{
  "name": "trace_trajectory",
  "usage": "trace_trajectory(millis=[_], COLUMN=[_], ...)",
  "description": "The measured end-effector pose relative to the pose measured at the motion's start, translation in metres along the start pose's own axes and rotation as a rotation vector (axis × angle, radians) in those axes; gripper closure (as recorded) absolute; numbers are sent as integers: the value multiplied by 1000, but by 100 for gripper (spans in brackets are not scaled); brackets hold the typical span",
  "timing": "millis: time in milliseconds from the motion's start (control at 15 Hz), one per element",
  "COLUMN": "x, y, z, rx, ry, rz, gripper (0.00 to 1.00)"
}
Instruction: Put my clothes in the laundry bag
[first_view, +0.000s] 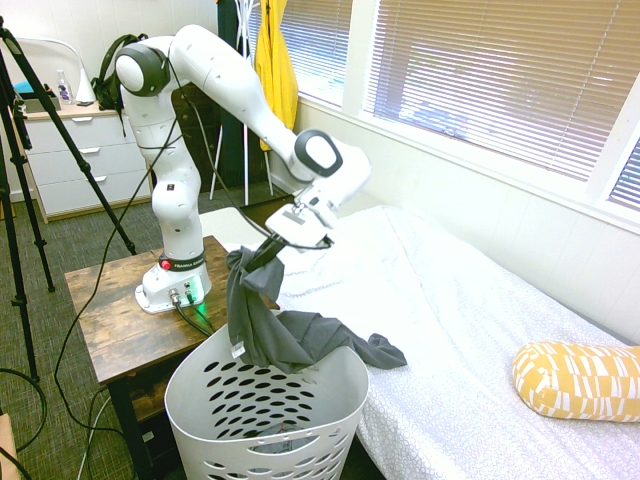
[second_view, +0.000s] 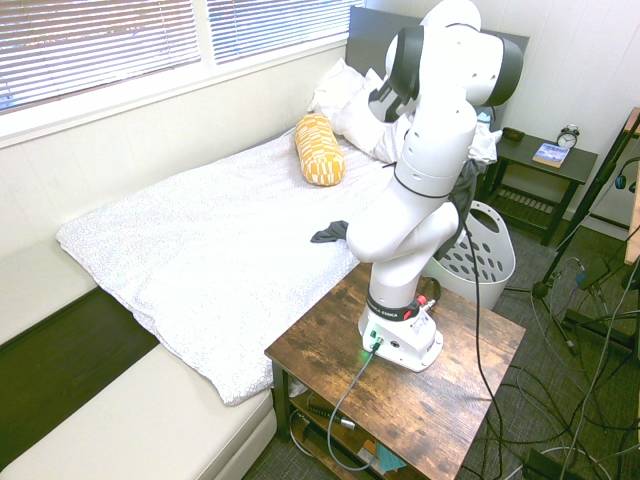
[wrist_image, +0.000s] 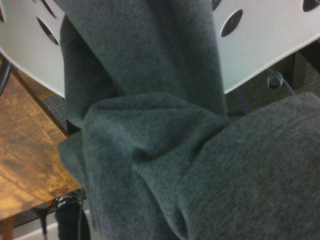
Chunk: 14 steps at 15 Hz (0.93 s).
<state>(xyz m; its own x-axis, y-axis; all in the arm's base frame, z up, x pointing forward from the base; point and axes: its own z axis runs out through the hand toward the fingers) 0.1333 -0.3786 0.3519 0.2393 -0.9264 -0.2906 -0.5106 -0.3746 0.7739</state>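
Note:
My clothes, one limp dark grey garment (first_view: 262, 322), hang from my gripper (first_view: 262, 254), which is shut on the top of the cloth above the rim of the laundry bag (first_view: 262, 412), a white holed basket. The cloth drapes down over the rim and one end (first_view: 380, 352) trails onto the bed. In the second exterior view my arm hides the gripper. Only a dark tip of the clothes (second_view: 329, 233) and part of the laundry bag (second_view: 481, 258) show there. The wrist view is filled with the grey clothes (wrist_image: 165, 160) over the white laundry bag wall (wrist_image: 265, 45).
A wooden side table (first_view: 110, 310) bearing the arm stands left of the basket. The white bed (first_view: 460, 310) lies to the right with a yellow patterned pillow (first_view: 575, 378). A yellow garment (first_view: 275, 60) hangs at the back by the window.

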Motion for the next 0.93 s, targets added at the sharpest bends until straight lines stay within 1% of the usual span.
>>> trace_trajectory(millis=[133,200,467,600,733,933], x=[8,15,46,62,75,89], y=[-30,-40,-93,-115,-122,-121], z=[32,43,75,89,95,90], rx=[-28,-41,-61,-65,-70,-68], ry=[50,69,126,132,126,121], rz=[-2,-7,10,6,7,8], gripper=[100,0,0,0,0,0])
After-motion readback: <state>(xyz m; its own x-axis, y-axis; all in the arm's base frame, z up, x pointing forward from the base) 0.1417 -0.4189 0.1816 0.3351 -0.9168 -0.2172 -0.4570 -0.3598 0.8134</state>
